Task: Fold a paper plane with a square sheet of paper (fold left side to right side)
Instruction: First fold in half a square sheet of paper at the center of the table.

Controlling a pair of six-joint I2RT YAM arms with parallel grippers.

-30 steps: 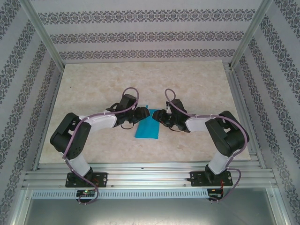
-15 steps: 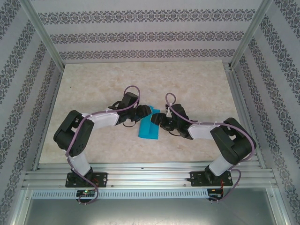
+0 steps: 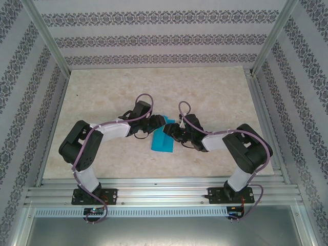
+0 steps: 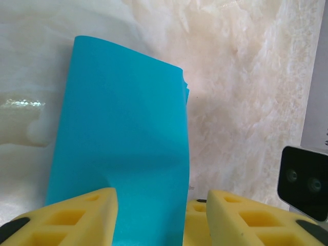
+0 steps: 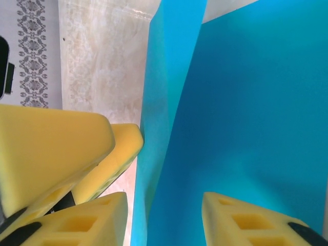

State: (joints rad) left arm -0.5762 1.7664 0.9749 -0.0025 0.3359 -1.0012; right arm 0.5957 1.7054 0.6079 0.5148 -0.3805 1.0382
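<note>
Bent inward over the tabletop's middle — left hand, right hand nearly meeting — fingers of each apart, astride the far edge of the square sheet of paper.

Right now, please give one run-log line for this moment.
sheet: partly folded, flap raised | left tool: open, sheet between fingers | right tool: open, sheet between fingers

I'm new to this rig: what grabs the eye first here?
The bright turquoise square sheet of paper, partly bent up, lies at the middle of the pale table. The left hand and right hand meet at its far end, yellow fingers straddling it in both wrist views.
</note>
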